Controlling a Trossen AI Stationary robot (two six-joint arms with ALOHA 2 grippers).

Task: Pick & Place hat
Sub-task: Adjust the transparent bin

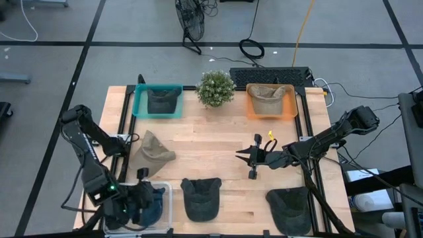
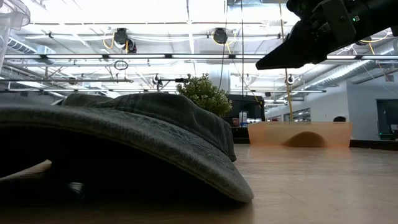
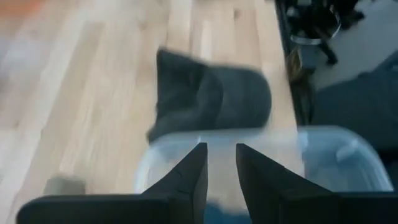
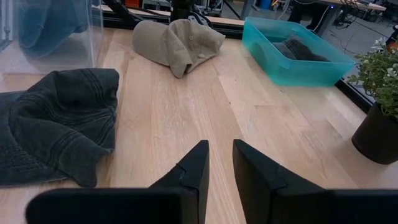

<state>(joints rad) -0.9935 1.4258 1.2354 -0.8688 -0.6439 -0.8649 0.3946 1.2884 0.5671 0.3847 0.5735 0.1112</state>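
Several hats lie about. A tan hat (image 1: pixel 155 151) (image 4: pixel 177 37) rests crumpled on the left of the table. One dark hat (image 1: pixel 201 197) (image 4: pixel 56 124) (image 3: pixel 211 96) sits at the near middle, another (image 1: pixel 291 208) at the near right. A blue hat (image 1: pixel 156 206) (image 4: pixel 50 25) sits inside the clear bin (image 1: pixel 165 192) (image 3: pixel 329 149) at the near left corner. My left gripper (image 1: pixel 149 198) (image 3: pixel 221 149) hovers over that bin, its fingers slightly apart and holding nothing. My right gripper (image 1: pixel 250 162) (image 4: pixel 221 149) hangs above the bare table centre, fingers a little apart and empty.
A teal bin (image 1: pixel 157 100) (image 4: pixel 298 53) with a dark hat and an orange bin (image 1: pixel 271 100) (image 2: pixel 298 134) with a tan hat stand at the far edge. A potted plant (image 1: pixel 215 88) (image 4: pixel 379 93) stands between them. Bare wood lies in the table's middle.
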